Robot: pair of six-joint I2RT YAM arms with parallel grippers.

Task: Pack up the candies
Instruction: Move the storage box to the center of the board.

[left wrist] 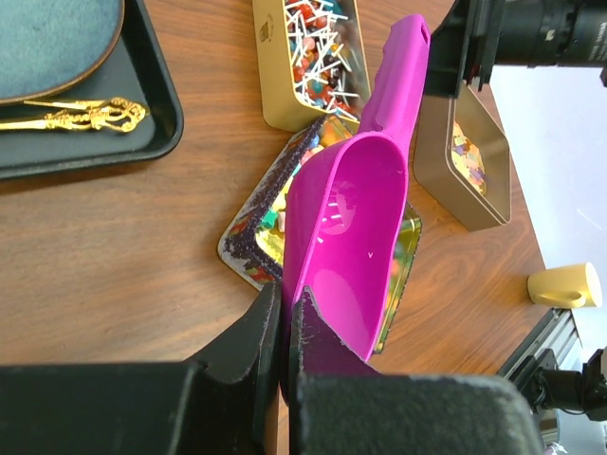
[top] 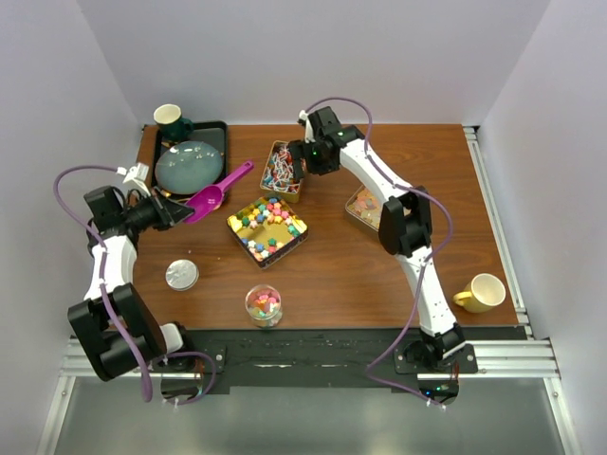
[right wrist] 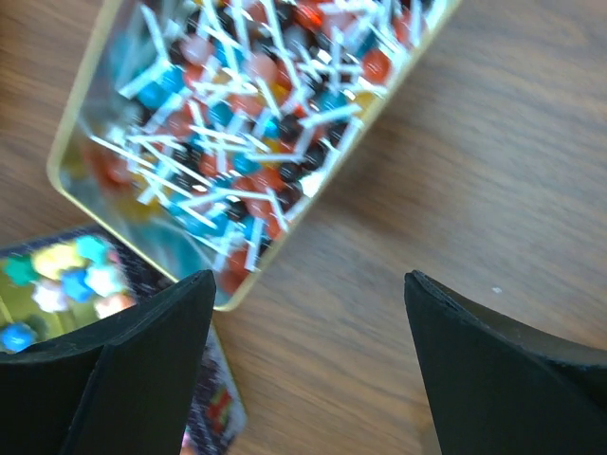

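Observation:
A square gold tin in the middle of the table holds multicolour candies. Lollipops with white sticks fill a second tin behind it. A third tin on the right holds mixed pastel candies. More candies lie in a small glass jar at the front. My left gripper is shut on the rim of the purple scoop, which looks empty and hangs left of the square tin. My right gripper is open beside the lollipop tin.
At the back left, a black tray carries a blue plate, a gold spoon and a green mug. Near the front left lies a round metal lid. A yellow mug stands front right.

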